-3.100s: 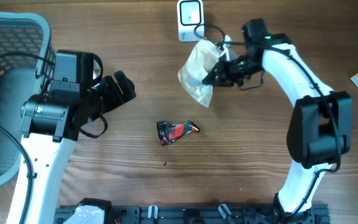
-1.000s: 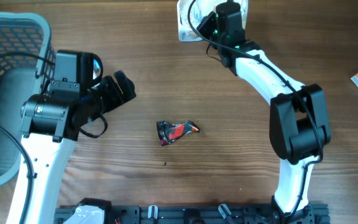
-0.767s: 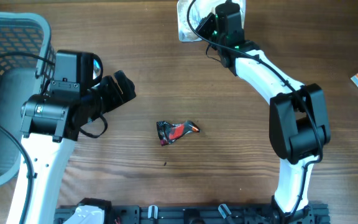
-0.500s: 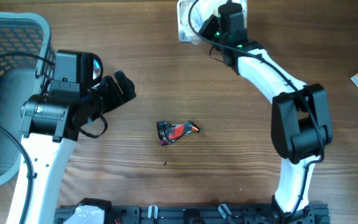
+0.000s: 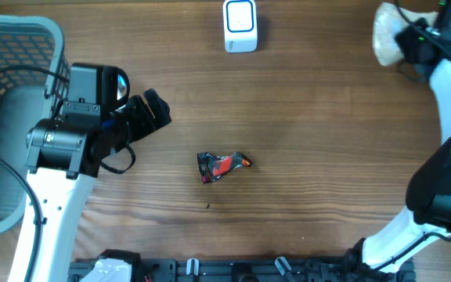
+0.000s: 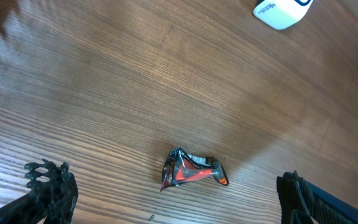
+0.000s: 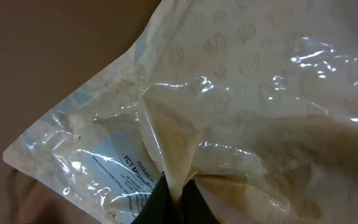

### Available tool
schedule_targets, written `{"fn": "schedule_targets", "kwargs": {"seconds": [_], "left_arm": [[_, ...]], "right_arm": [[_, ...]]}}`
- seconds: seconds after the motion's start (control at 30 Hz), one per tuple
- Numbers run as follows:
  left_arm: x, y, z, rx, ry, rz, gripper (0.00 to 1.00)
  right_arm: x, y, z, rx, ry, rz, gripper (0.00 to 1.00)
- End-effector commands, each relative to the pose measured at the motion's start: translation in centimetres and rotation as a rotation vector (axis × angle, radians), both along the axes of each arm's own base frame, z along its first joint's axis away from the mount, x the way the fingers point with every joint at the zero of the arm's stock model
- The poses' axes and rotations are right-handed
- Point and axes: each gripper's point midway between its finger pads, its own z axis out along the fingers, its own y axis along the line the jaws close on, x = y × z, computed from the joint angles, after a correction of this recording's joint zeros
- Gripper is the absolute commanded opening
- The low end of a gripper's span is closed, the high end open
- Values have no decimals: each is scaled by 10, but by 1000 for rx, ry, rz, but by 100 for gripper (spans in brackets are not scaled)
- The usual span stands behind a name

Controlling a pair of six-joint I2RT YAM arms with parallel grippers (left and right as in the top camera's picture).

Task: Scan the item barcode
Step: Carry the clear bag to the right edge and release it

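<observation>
My right pincer (image 7: 174,198) grips a fold of the pouch (image 5: 384,33), at two o'clock on the worktop (image 5: 327,157). It has already been at the scanner (image 5: 239,25) at twelve, so I should let it go at the right. My left pincer (image 5: 153,111) is open, empty.
</observation>
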Motion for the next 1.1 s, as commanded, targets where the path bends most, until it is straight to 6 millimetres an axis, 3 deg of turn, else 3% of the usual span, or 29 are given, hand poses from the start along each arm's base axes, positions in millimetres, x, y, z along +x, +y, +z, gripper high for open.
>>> {"fn": "schedule_targets", "kwargs": {"seconds": [0.0, 0.13, 0.27, 0.3, 0.37, 0.4, 0.43, 0.5, 0.6, 0.73, 0.8, 0.87, 0.93, 1.03, 1.07], "left_arm": [[1, -1, 4, -4, -14, -14, 100], [1, -1, 4, -4, -14, -13, 100], [1, -1, 4, -4, -14, -13, 100], [1, -1, 4, -4, -14, -13, 100], [1, -1, 4, -4, -14, -13, 100], [1, -1, 4, -4, -14, -13, 100], [1, -1, 4, -4, -14, -13, 100], [1, -1, 4, -4, -14, -13, 100], [1, -1, 4, -4, -14, -13, 100], [1, -1, 4, -4, -14, -13, 100], [1, -1, 4, -4, -14, -13, 100], [1, -1, 4, -4, -14, -13, 100], [1, -1, 4, -4, -14, -13, 100], [1, -1, 4, -4, -14, -14, 100], [1, -1, 4, -4, -14, -13, 100]], "right_arm": [[-12, -44, -32, -112, 97, 72, 5], [-28, -88, -71, -163, 182, 97, 5], [-47, -127, -94, -158, 225, 6, 5], [-49, -133, -97, -156, 224, -6, 9], [-52, -142, -99, -154, 217, -18, 28], [-55, -147, -99, -156, 217, -28, 52], [-55, -149, -98, -158, 214, -31, 61], [-55, -151, -97, -162, 212, -32, 70], [-54, -150, -90, -145, 207, -32, 74], [-37, -131, -63, -75, 122, 52, 73], [-22, -108, -41, -14, 26, 141, 70], [-16, -91, -36, 27, -7, 194, 67], [-17, -75, -43, 72, 32, 190, 55], [-38, -67, -66, 89, 200, 56, 18], [-46, -64, -76, 81, 256, 6, 14]]}}
